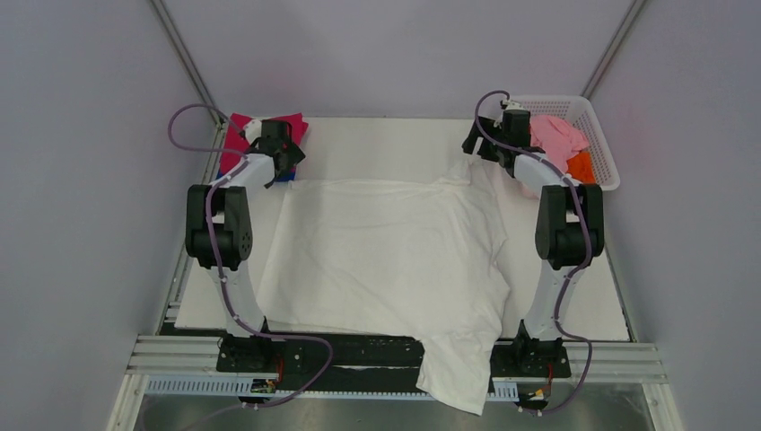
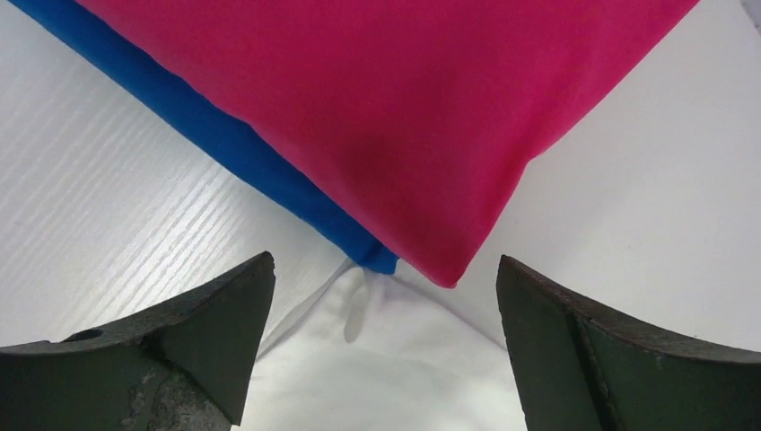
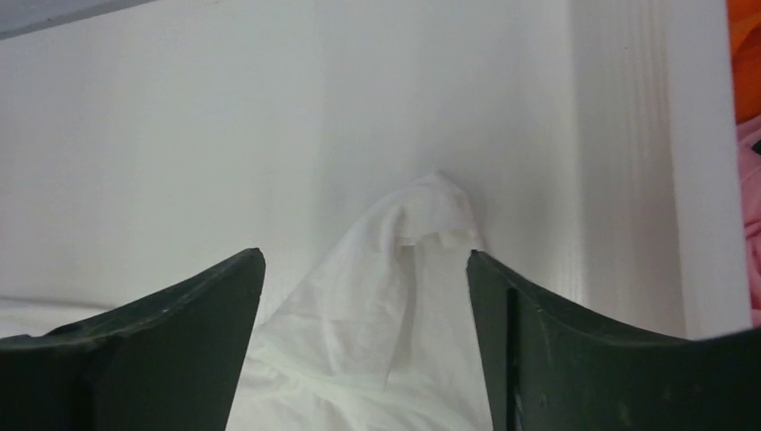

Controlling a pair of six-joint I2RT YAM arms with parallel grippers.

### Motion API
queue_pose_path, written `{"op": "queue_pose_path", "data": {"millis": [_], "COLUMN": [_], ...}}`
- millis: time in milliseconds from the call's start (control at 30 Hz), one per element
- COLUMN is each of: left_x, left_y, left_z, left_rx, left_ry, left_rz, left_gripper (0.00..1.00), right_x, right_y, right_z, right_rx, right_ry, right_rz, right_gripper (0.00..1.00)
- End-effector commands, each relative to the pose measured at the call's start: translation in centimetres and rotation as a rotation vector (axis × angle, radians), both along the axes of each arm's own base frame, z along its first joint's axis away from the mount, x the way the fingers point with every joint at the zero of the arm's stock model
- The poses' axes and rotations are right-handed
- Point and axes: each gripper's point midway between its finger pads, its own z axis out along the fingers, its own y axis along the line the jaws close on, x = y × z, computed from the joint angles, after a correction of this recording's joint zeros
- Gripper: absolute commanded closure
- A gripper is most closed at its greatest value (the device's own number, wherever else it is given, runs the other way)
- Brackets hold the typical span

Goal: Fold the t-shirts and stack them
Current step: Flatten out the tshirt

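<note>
A large white t-shirt (image 1: 386, 251) lies spread flat across the table, its lower part hanging over the near edge. My left gripper (image 1: 289, 162) (image 2: 384, 269) stands open just above the shirt's far left corner (image 2: 386, 368), holding nothing. That corner touches a folded magenta t-shirt (image 1: 240, 135) (image 2: 377, 90) stacked on a folded blue t-shirt (image 2: 206, 126). My right gripper (image 1: 471, 144) (image 3: 363, 260) is open over the shirt's far right corner (image 3: 422, 224), which stands in a small peak between the fingers, not pinched.
A white lattice basket (image 1: 603, 144) at the back right holds a pale pink t-shirt (image 1: 556, 136) and an orange t-shirt (image 1: 581, 166). Both arms reach to the far side of the white board (image 1: 386, 144). Grey walls close in on three sides.
</note>
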Motion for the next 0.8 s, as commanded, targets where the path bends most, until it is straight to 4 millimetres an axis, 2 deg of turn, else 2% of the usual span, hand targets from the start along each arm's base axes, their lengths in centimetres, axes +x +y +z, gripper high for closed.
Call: {"op": "queue_pose_path", "data": {"millis": [0,67,200,233,267,367,400,500,567,667,767], "left_x": [0.7,-0.3,-2.9,-3.3,-4.4,-6.8,-7.0,-9.0,-9.5,-10.0,-10.3], "left_y": [1.1,1.0,-0.8,-1.9,-2.5,-5.7,-6.4,-8.8,-9.6,-9.5,-8.1], "left_z": [7.2,7.8,7.3,8.0,6.7,5.6,5.5,3.7,2.8,1.5,0.3], "left_rx": [0.011,0.008,-0.05,-0.08,-0.095,-0.156,-0.167,-0.229,-0.253,-0.24,-0.181], "left_ry": [-0.156,-0.149,-0.116,-0.136,-0.11,-0.103,-0.111,-0.074,-0.063,-0.024,0.027], "left_rz": [0.052,0.044,-0.037,-0.079,-0.101,-0.21,-0.231,-0.31,-0.34,-0.338,-0.293], "left_gripper": [0.0,0.0,0.0,0.0,0.0,0.0,0.0,0.0,0.0,0.0,0.0], "right_x": [-1.2,-2.4,-5.2,-5.8,-6.5,-8.2,-8.5,-8.5,-8.1,-7.3,-6.6], "right_y": [3.0,3.7,4.8,4.8,4.7,5.5,5.8,6.3,6.6,7.1,7.8], "right_z": [4.4,4.1,3.1,2.6,2.1,0.3,-0.2,-1.5,-2.0,-2.6,-3.2], "right_rx": [0.06,0.068,0.1,0.106,0.121,0.164,0.169,0.165,0.168,0.171,0.178], "right_ry": [-0.061,-0.045,0.008,0.029,0.049,0.111,0.125,0.156,0.166,0.173,0.183], "right_rz": [0.133,0.142,0.132,0.11,0.091,0.093,0.105,0.109,0.108,0.106,0.115], "right_gripper": [0.12,0.01,0.0,0.0,0.0,0.0,0.0,0.0,0.0,0.0,0.0]}}
